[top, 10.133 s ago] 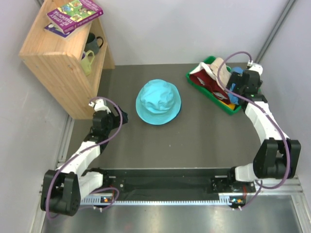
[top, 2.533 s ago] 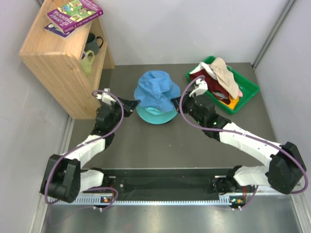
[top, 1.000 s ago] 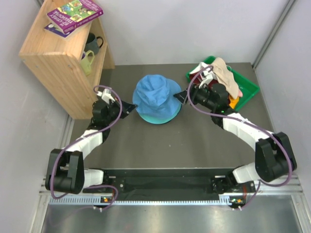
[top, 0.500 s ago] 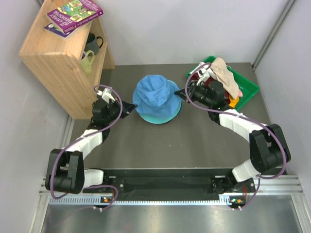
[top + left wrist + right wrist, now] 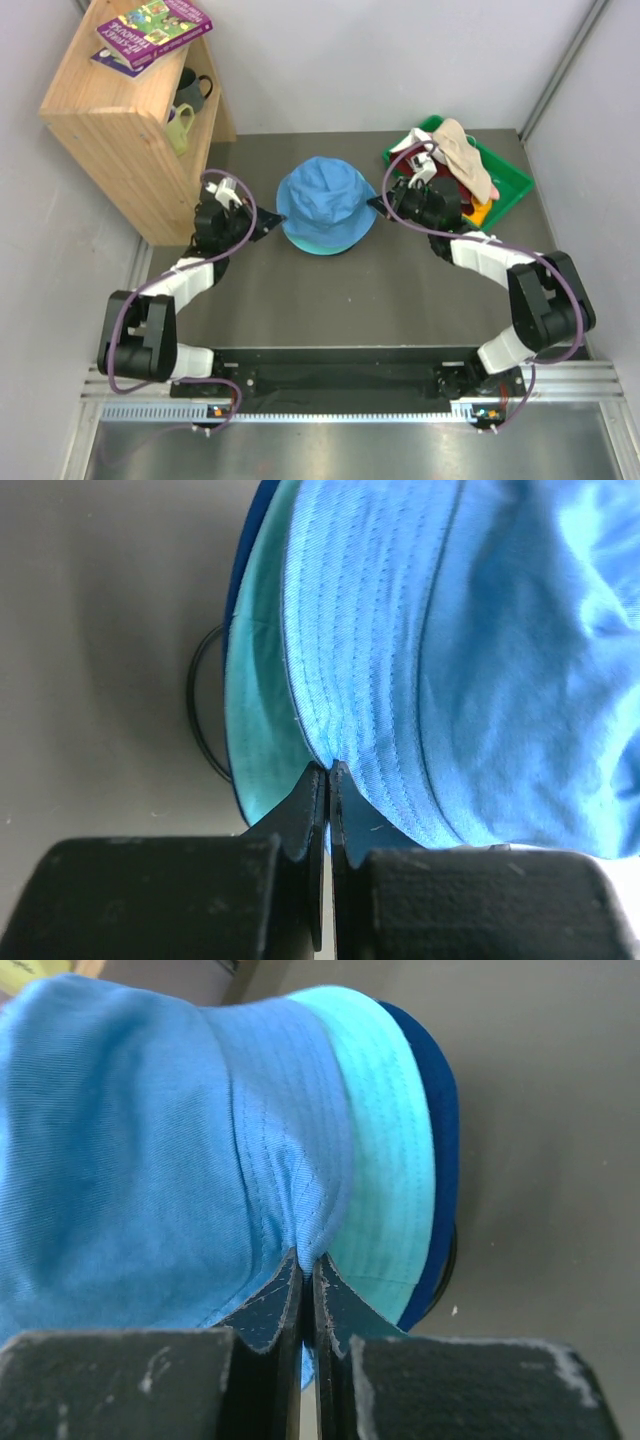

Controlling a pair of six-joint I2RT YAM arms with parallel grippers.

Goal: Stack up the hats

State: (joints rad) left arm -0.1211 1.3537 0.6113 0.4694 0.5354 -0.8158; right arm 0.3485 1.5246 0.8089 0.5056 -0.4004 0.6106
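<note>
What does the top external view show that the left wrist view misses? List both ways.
Only top external: the wooden shelf, the green tray with spare hats, and the right claw at the right brim of the blue hat. Only left wrist: a black wire ring under the teal hat, and the brim's stitching. Both: the left claw shut on the blue hat, stacked over the teal one.

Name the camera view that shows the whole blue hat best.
Top external: the entire blue hat, crown and brim, shows there, sitting over the teal hat. The left wrist view shows only one brim edge pinched by the left gripper; the right wrist view only the opposite edge pinched by the right gripper.
</note>
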